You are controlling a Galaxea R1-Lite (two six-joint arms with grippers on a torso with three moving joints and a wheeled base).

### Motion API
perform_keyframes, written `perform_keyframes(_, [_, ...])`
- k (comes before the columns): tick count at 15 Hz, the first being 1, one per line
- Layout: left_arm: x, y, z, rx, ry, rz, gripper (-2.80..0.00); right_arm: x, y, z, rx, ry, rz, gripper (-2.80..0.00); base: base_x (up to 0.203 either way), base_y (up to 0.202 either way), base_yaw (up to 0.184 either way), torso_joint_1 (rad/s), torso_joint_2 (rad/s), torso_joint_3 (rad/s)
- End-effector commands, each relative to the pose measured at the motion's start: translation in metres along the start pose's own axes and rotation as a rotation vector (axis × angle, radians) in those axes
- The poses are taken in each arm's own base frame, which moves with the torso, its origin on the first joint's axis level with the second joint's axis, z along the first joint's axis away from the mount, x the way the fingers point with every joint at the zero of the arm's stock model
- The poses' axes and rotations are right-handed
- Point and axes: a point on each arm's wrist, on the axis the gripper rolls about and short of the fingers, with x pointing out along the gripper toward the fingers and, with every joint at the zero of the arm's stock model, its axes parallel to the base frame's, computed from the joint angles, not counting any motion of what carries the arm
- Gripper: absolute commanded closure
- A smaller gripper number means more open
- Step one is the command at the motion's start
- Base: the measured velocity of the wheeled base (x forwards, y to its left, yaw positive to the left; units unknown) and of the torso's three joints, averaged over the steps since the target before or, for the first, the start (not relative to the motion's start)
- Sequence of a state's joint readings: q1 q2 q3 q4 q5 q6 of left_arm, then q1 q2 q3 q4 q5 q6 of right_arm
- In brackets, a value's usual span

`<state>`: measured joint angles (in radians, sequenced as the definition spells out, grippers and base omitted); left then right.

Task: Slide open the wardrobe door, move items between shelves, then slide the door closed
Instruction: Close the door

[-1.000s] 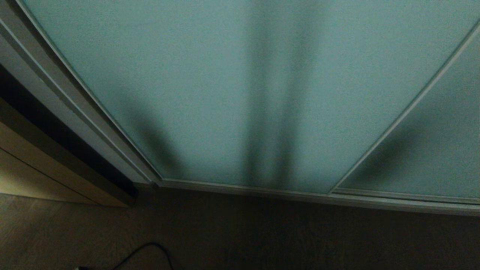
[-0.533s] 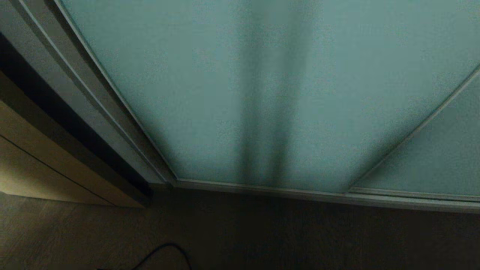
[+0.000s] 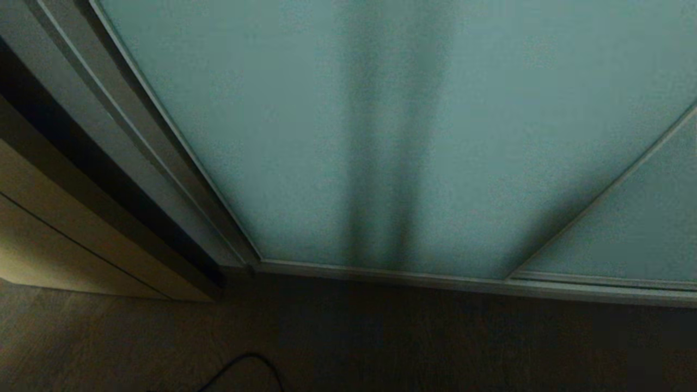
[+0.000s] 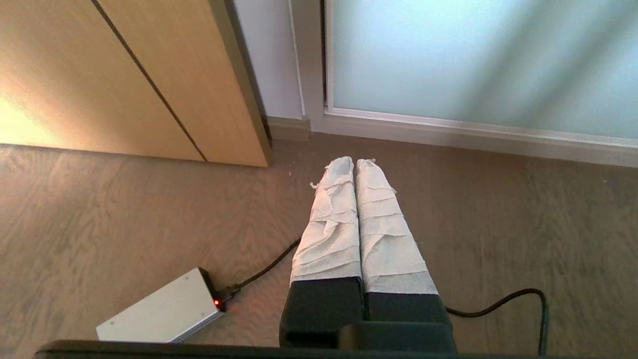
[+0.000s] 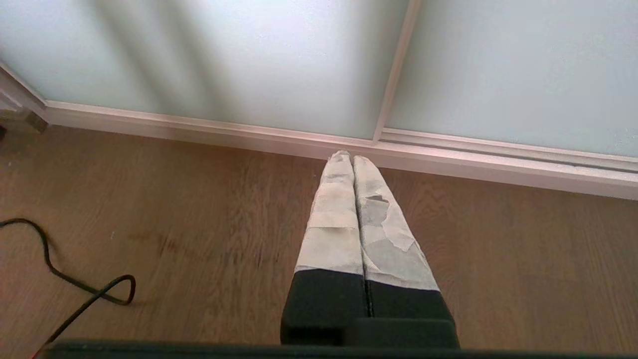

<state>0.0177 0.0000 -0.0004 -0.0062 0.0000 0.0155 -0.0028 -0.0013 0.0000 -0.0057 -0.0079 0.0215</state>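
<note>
Across the upper frame stood the shut frosted blue-green sliding wardrobe door [image 3: 348, 136], both tape-wrapped grippers, left [image 4: 354, 164] and right [image 5: 347, 158], pressed together; opening apparently hadn't begun, needing a reach for its edge.

two frosted door panels [image 3: 381, 136], two grippers [image 4: 354, 162], one cable [image 3: 245, 367]

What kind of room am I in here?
Probably a bedroom or dressing area at home: frosted sliding wardrobe door in a pale frame, beige wooden cabinet front beside it, wood-grain floor.
</note>
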Motion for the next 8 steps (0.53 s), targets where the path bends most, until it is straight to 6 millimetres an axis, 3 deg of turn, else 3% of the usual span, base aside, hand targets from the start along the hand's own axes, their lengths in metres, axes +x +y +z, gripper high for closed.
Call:
perform_keyframes(1, [0.0, 0.0, 0.0, -0.002, 0.003, 0.0, 0.0, 0.0, 0.0, 0.0, 0.0, -0.001, 0.0, 0.0, 0.0, 0.0, 0.0, 0.0, 0.0, 0.0])
perform_keyframes(5, [-0.001, 0.0, 0.003, -0.002, -0.011, 0.007, 0.0, 0.0, 0.0, 0.0, 0.0, -0.001, 0.0, 0.0, 0.0, 0.0, 0.0, 0.0, 0.0, 0.0])
perform_keyframes(8, [-0.013, 0.001, 0.04, 0.031, -0.138, 0.017, 0.0, 0.0, 0.0, 0.0, 0.0, -0.001, 0.0, 0.0, 0.0, 0.0, 0.0, 0.0, 0.0, 0.0])
